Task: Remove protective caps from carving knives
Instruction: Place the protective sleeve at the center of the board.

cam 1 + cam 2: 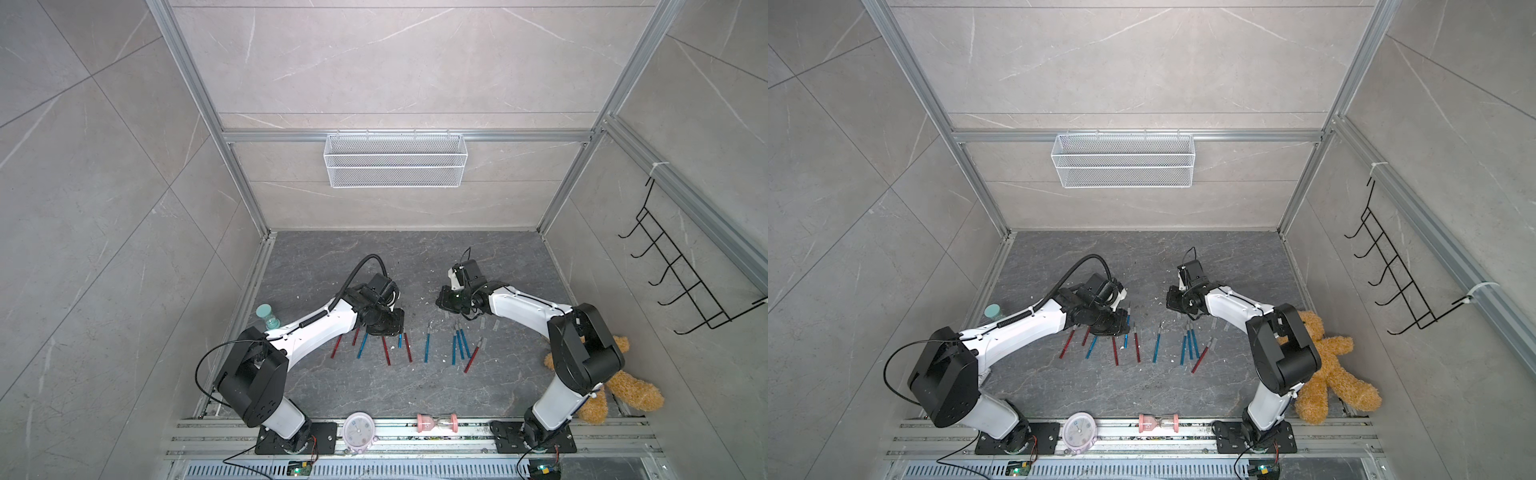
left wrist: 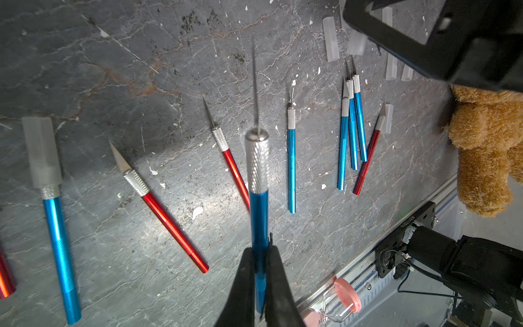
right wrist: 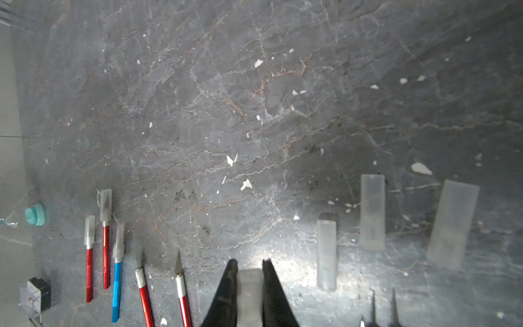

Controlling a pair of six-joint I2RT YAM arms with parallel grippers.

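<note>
In the left wrist view my left gripper [image 2: 261, 249] is shut on the handle of a blue carving knife [image 2: 258, 181], which has a bare needle-thin blade. My right gripper [image 3: 249, 263] is shut on a translucent protective cap [image 3: 249, 291]. In both top views the grippers [image 1: 384, 324] [image 1: 446, 299] hang apart over the far ends of the knife row [image 1: 427, 347]. Red and blue knives lie fanned on the dark slab. A blue one [image 2: 60, 243] wears its cap [image 2: 42, 153], as do two at the row's left end [image 3: 105, 205]. Loose caps [image 3: 327, 252] [image 3: 372, 212] [image 3: 452, 223] lie beside my right gripper.
A brown teddy bear [image 1: 623, 386] lies by the right arm's base. A teal hourglass [image 1: 268, 318] stands at the slab's left edge. A pink clock [image 1: 358, 432] and a pink hourglass [image 1: 436, 422] sit on the front rail. White specks litter the slab. A wire basket [image 1: 395, 160] hangs on the back wall.
</note>
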